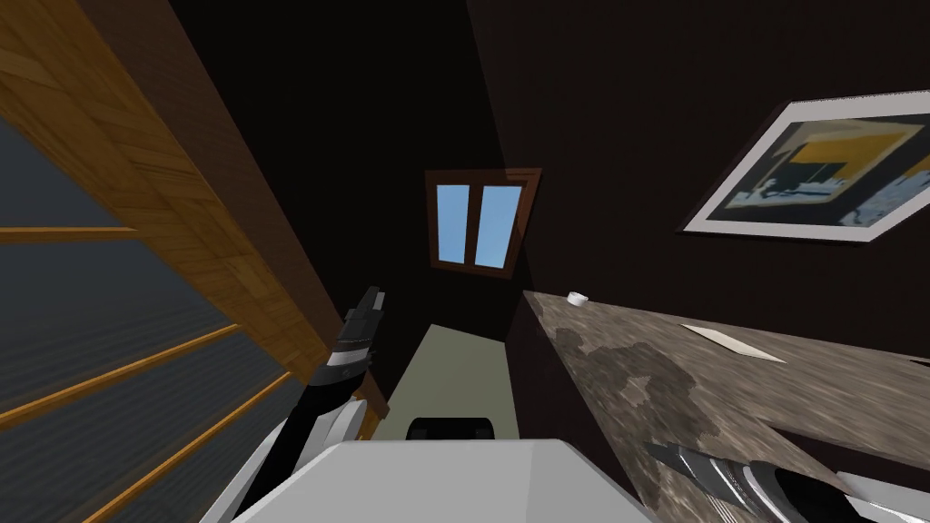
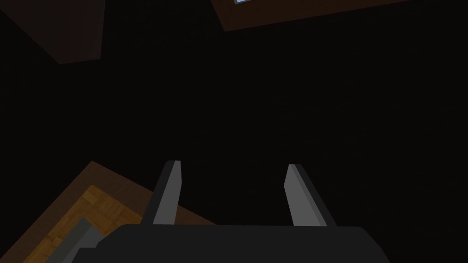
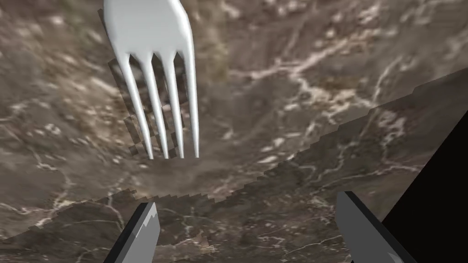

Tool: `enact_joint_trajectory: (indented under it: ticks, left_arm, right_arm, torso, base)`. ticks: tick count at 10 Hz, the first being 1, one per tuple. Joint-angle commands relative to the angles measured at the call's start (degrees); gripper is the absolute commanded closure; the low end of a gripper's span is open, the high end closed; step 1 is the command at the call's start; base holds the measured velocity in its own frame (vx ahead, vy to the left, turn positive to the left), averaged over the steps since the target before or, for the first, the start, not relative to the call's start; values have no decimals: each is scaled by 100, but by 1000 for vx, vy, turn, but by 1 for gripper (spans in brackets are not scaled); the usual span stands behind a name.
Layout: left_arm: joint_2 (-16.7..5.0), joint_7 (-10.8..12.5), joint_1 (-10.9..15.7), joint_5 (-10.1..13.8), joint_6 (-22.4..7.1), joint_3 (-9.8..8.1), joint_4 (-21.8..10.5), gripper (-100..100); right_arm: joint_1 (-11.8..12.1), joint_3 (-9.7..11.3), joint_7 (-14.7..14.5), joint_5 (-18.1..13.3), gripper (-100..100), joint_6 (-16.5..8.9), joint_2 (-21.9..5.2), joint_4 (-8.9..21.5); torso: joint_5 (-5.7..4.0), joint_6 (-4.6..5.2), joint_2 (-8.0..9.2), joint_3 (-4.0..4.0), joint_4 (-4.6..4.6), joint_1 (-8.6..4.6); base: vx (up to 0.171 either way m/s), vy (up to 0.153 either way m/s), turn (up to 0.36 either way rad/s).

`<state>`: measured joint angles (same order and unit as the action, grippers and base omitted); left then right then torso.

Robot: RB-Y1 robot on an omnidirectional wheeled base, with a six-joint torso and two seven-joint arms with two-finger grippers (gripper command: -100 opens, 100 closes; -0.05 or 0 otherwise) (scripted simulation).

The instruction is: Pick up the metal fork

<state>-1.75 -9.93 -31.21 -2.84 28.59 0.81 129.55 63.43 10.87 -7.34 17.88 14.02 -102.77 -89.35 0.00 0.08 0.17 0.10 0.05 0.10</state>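
A pale silver fork (image 3: 151, 45) lies on the brown marbled counter (image 3: 297, 91), its four tines pointing toward my right gripper (image 3: 247, 201). The gripper hovers just above the counter, open, with nothing between its fingers. The tines end a short way ahead of it, nearer the left finger (image 3: 141, 228). The fork's handle runs out of the picture. In the head view the counter (image 1: 636, 363) stretches along the right, and my right forearm (image 1: 754, 481) reaches over its near end. My left gripper (image 1: 368, 304) is raised at the left, open (image 2: 233, 164) and holding nothing.
A small white cup (image 1: 576, 297) stands at the counter's far corner, and a flat pale sheet (image 1: 731, 343) lies further along. A wooden-framed panel (image 1: 136, 227) is close on my left. A strip of pale floor (image 1: 454, 381) runs ahead. A black area (image 3: 438, 191) lies past the counter's edge.
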Motion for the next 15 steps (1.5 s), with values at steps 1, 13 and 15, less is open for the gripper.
enact_joint_trajectory:
  ticks: [1,13,15]
  left_arm:
    - [0,0,0,0,0,0,0,0]
    - [0,0,0,0,0,0,0,0]
    - [0,0,0,0,0,0,0,0]
  right_arm:
    - [-251,286,98,-113,-100,-17,-24,97]
    - [-780,321,834,-1291,-100,826,734,1393]
    - [-780,321,834,-1569,-100,832,754,1639]
  torso:
    - [0,0,0,0,0,0]
    - [1,-1,-11,-6,-2,3]
    - [2,-2,-11,-6,-2,8]
  base:
    - [-36,9,-16]
    - [-14,22,39]
    - [-6,25,33]
